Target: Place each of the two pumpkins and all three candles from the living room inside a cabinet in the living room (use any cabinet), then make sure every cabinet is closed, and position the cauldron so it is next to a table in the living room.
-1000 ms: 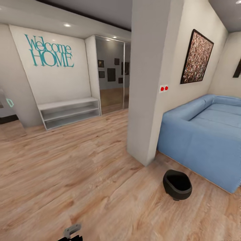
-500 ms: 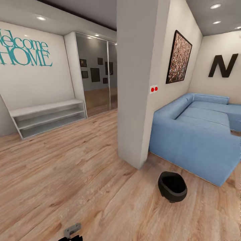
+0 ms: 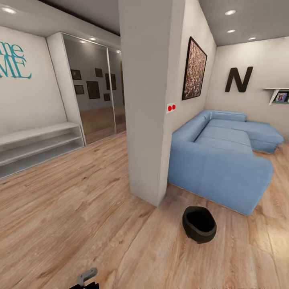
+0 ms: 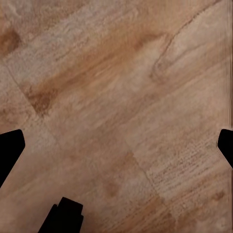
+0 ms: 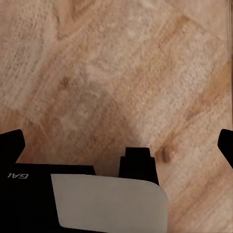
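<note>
A matte black, round-bellied cauldron (image 3: 199, 224) sits upright on the wood plank floor (image 3: 80, 216), lower right of centre in the head view, wide mouth open, near the blue sofa's (image 3: 224, 160) front corner.

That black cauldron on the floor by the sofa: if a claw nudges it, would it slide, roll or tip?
The cauldron looks round-bellied, so it would probably rock or roll rather than slide cleanly. The smooth plank floor offers little grip. Its wide open mouth suggests a rim grasp.

Left gripper (image 4: 116, 145) jaws apart; right gripper (image 5: 116, 143) likewise
</note>
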{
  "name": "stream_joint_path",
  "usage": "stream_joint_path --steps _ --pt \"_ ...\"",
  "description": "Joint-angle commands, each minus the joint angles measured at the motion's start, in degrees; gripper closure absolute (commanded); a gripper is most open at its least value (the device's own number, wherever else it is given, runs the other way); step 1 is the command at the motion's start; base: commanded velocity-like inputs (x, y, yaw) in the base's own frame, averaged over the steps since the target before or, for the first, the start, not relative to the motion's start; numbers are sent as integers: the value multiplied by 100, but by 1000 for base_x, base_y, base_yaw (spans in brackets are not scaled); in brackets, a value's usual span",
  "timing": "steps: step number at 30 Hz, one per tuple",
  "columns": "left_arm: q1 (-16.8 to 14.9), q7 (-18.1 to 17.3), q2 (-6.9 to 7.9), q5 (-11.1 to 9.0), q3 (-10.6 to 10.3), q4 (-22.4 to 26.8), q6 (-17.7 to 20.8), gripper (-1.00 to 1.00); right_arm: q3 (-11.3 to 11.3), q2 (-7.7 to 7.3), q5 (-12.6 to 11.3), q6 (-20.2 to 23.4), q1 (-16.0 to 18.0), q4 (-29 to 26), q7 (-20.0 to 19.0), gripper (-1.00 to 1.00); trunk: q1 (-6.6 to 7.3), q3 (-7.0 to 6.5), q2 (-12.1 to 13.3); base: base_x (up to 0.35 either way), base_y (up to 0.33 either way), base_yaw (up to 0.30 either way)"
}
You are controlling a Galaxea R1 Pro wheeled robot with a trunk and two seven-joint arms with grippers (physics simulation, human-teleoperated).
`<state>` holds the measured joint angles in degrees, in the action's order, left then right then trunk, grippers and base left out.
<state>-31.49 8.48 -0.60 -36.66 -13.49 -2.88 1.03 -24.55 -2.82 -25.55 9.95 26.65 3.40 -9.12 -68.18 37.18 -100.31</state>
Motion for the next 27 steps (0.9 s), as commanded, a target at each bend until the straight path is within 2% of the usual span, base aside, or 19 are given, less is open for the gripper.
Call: stream_joint_path --steps 1,20,27 --pt "-6 13 -2 -34 -48 -8 11 -100 -48 1 -55 9 7 11 -28 -100 0 5 -3 34 15 -295" --pt "-7 13 -2 -35 -48 -5 11 -100 -49 1 -52 14 7 11 -28 -100 0 5 -3 4 3 -295" --pt "-6 13 -2 -33 -48 -3 11 -100 -49 1 -47 14 7 11 -28 -100 0 5 -3 137 222 -295"
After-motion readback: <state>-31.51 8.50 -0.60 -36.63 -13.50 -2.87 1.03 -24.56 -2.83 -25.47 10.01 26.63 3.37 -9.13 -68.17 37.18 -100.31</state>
